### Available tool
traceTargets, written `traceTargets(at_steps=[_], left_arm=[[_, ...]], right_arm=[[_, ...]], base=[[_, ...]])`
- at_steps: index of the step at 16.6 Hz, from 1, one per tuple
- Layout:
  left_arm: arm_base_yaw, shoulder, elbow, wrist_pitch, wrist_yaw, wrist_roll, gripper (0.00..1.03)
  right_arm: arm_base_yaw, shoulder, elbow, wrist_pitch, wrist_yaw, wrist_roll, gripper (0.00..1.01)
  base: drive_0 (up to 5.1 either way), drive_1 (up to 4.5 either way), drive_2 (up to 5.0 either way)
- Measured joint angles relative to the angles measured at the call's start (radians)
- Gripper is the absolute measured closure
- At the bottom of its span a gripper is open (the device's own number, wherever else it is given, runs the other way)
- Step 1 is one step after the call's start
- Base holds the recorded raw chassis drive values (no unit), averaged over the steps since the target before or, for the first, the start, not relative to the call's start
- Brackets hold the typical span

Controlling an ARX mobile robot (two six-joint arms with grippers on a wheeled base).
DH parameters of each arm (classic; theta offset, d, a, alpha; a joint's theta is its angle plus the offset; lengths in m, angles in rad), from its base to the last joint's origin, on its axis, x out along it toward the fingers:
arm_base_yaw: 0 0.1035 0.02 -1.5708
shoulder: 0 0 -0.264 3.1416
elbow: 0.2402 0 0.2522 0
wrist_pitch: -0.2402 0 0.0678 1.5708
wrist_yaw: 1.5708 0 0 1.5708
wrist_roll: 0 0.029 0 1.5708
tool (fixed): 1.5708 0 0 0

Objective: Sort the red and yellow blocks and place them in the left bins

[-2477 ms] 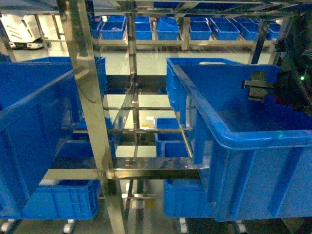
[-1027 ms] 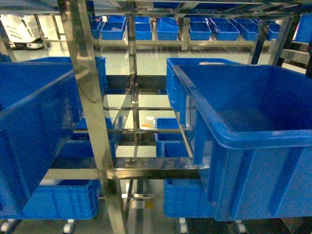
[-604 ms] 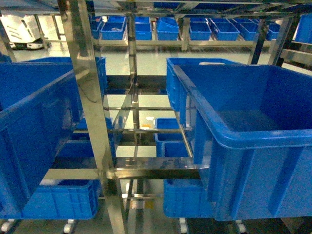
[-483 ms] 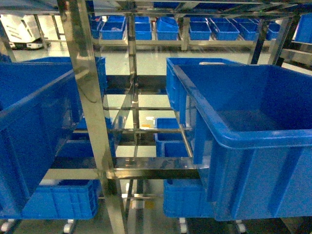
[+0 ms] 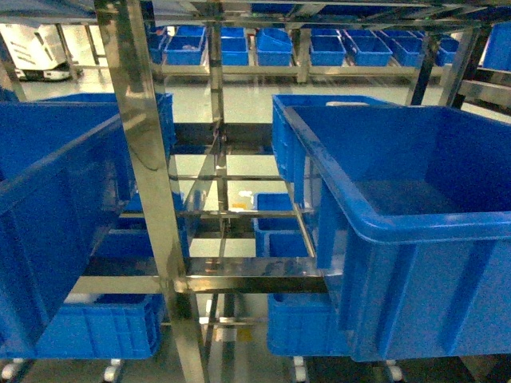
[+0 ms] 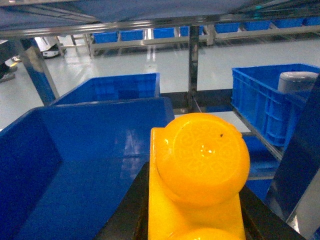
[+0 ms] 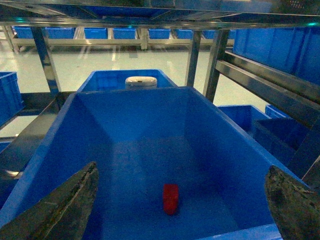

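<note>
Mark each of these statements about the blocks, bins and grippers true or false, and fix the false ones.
1. The yellow block sits between the left gripper's fingers. True.
2. The red block lies on the floor of a blue bin. True.
3. The right gripper is shut on the red block. False: its fingers stand wide apart above the bin, with the block lying below.
4. Both arms show in the head view. False: neither arm appears there.
5. The red block is stacked on the yellow one. False: they are apart.
</note>
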State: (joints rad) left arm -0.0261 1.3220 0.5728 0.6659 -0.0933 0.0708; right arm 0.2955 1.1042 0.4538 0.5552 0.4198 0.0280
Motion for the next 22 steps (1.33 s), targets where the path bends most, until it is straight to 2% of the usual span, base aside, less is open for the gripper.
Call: traceTargets(at_steps=[5,7,13,15,19,22], left_arm=[[0.107,0.156,0.021,0.054,0.037,-0.021,0.76],[0.133,0.251,0.074,0.084,0.037,-0.026,0.76],[0.186,0.447,0.253,0.046,0.015,-0.045,0.76],[0.203,0.525,0.355,0.013,0.003,-0.034,0.76],[0.250,0.643,0.580,-0.158,0.015,0.002,0.76],[0.277,0.678,0.612,-0.248,0.003,0.045,0.76]], right_arm=[[0.000,0.000,0.000,0.000,0.000,0.000,0.03],[0.000,0.000,0.000,0.000,0.000,0.000,0.03],[0.000,0.000,0.000,0.000,0.000,0.000,0.03],[0.000,0.000,0.000,0.000,0.000,0.000,0.03],[0.000,0.000,0.000,0.000,0.000,0.000,0.03],[0.000,0.000,0.000,0.000,0.000,0.000,0.03]], base=[[0.0,0.00,0.0],[0.0,0.00,0.0],[0.0,0.00,0.0],[0.0,0.00,0.0],[0.0,0.00,0.0],[0.0,0.00,0.0]])
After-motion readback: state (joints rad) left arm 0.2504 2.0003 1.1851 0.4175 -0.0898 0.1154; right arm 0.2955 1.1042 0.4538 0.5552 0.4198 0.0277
